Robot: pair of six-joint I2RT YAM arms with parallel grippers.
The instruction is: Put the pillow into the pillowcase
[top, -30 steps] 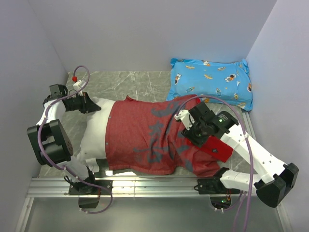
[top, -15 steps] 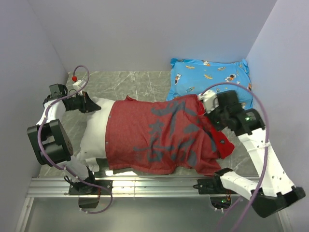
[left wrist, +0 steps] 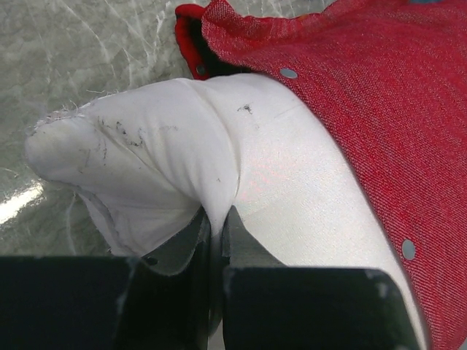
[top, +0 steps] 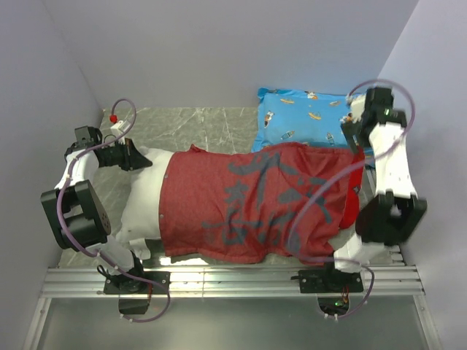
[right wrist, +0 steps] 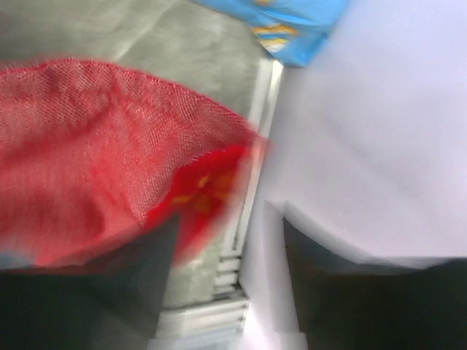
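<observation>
The pillow (top: pixel 142 197) lies lengthwise left to right on the table (top: pixel 211 124), its right part inside the pillowcase (top: pixel 248 204). The left jaws pinch its exposed left corner; the right jaws stand open and empty, past the pillowcase's far-right corner.

No readable text — pillowcase (top: pixel 248 204) markings illegible.

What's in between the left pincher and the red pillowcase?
The uncovered white end of the pillow, pinched by the left gripper and sticking out of the pillowcase; the top view shows it.
</observation>
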